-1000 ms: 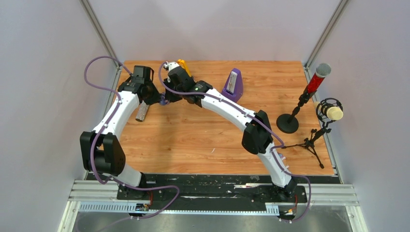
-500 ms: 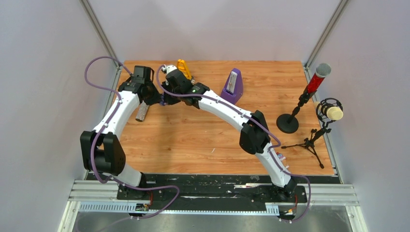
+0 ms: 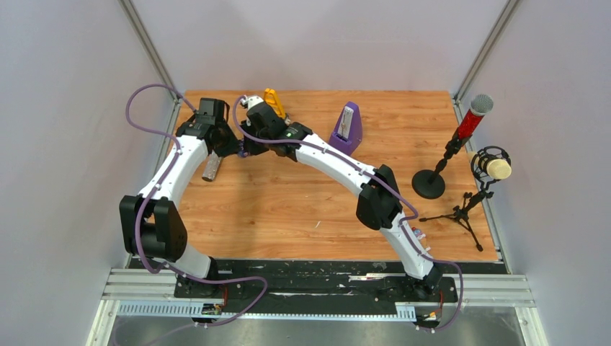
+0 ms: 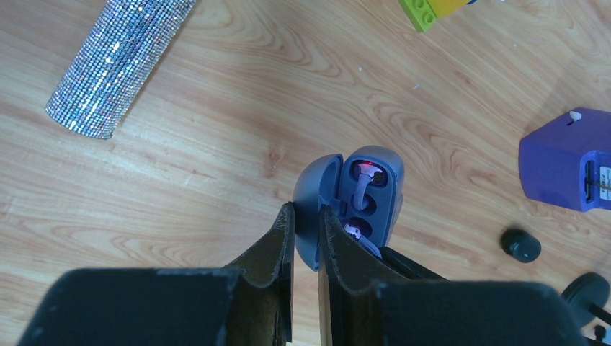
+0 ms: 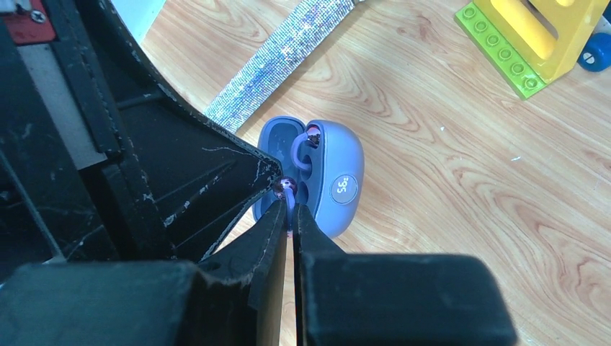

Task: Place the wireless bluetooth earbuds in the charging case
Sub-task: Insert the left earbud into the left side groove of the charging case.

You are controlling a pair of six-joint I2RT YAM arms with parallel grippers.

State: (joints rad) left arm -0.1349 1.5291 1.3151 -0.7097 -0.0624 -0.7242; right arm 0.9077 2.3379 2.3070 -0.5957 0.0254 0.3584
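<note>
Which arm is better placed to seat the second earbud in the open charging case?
Right, probably. The right gripper pinches a purple earbud right at the charging case's free slot; the left gripper is clamped on the lid, busy steadying it.

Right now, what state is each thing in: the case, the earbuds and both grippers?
charging case: open, display lit.
first earbud: seated in its slot, red light on.
second earbud: pinched, not yet seated.
left gripper: shut on charging case lid.
right gripper: shut on second earbud.
</note>
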